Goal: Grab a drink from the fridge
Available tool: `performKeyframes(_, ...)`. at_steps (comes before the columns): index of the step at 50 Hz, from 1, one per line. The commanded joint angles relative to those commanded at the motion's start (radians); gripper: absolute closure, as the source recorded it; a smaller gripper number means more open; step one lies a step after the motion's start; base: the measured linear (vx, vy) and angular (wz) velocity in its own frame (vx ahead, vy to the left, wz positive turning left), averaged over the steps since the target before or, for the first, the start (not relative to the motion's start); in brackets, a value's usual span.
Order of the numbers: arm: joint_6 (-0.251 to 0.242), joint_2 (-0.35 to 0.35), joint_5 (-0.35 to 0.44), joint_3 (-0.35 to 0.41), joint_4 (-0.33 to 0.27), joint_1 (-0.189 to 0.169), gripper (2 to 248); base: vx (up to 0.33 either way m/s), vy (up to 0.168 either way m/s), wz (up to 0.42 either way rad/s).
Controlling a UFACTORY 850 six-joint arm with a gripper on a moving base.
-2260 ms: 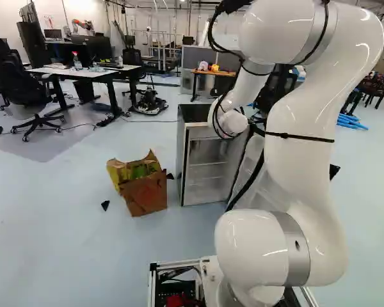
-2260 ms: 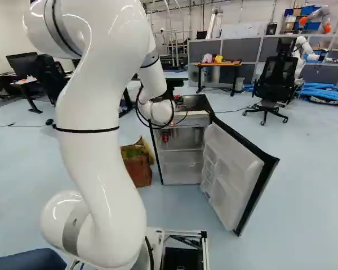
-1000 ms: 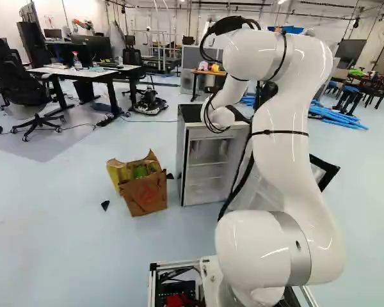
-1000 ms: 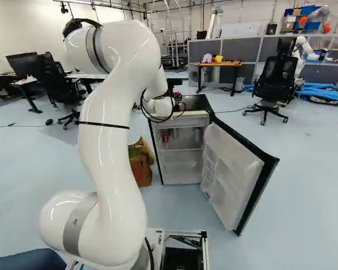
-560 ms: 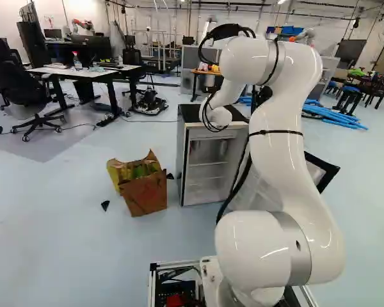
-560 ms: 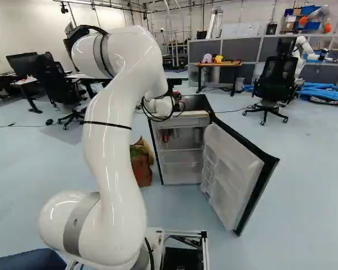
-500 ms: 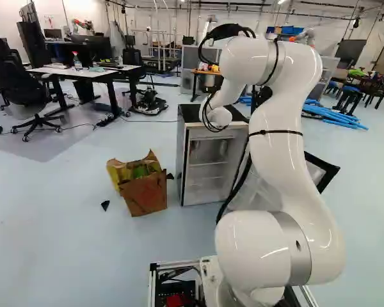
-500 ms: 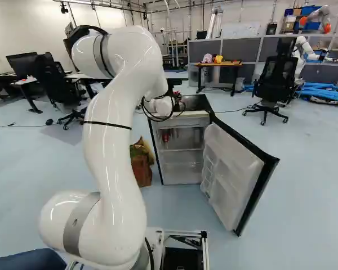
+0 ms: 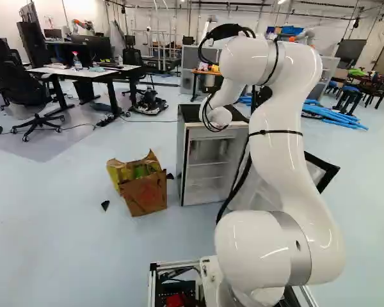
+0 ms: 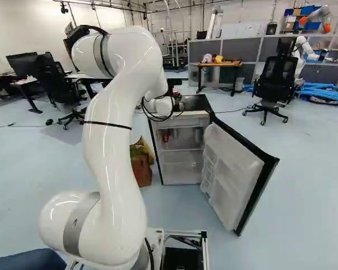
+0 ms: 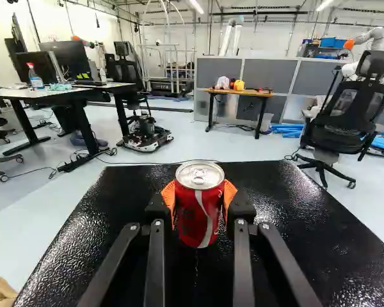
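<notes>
Red aluminium soda can with a silver lid (image 11: pixel 200 214) is held upright in the black two-fingered gripper (image 11: pixel 200 199), its orange pads (image 11: pixel 168 199) pressed against it from two sides, so the fingers are parted only by the can's width. Directly beneath the gripper, the textured black top (image 11: pixel 307 192) of the small fridge (image 10: pixel 186 115) is seen; whether the can's base is resting on that surface or is held just above it cannot be told. Below the gripper and nearer to the base, the shelves are exposed, and to its right the white-lined, black-edged fridge door (image 10: pixel 231 169) is swung wide. A small red object (image 10: pixel 165 136), perhaps another can, is seen on an upper shelf, well below the gripper. Lower and to the gripper's left, a torn brown cardboard box (image 9: pixel 144 196) is placed beside the fridge. By these signs the main part of the task can be judged as done: a drink is outside the compartment and securely grasped. What is left is probably little: the can may be lifted clear and carried away, or be set down and released on the top. The door is not closed, though no closing is asked for.
</notes>
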Motion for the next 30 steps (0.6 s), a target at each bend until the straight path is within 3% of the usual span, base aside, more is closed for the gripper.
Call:
performKeyframes(3,0.0,0.0,0.0,0.0,0.0,0.0,154,0.0,0.0,0.0)
performKeyframes(4,0.0,0.0,0.0,0.0,0.0,0.0,125,0.0,0.0,0.0)
performKeyframes(9,0.0,0.0,0.0,0.0,0.0,0.0,125,0.0,0.0,0.0)
performKeyframes(10,0.0,0.0,0.0,0.0,0.0,0.0,91,0.0,0.0,0.0)
performKeyframes(14,0.0,0.0,0.0,0.0,0.0,0.0,91,0.0,0.0,0.0)
performKeyframes(15,0.0,0.001,0.0,0.001,0.0,0.0,54,0.0,0.0,0.0)
performKeyframes(19,0.0,0.008,0.0,0.011,0.0,0.0,54,0.0,0.0,0.0)
performKeyframes(20,0.0,0.011,0.0,0.015,0.0,0.0,17,0.0,0.0,0.0)
performKeyframes(30,0.0,0.053,0.0,0.073,0.0,0.0,3,0.0,0.0,0.0)
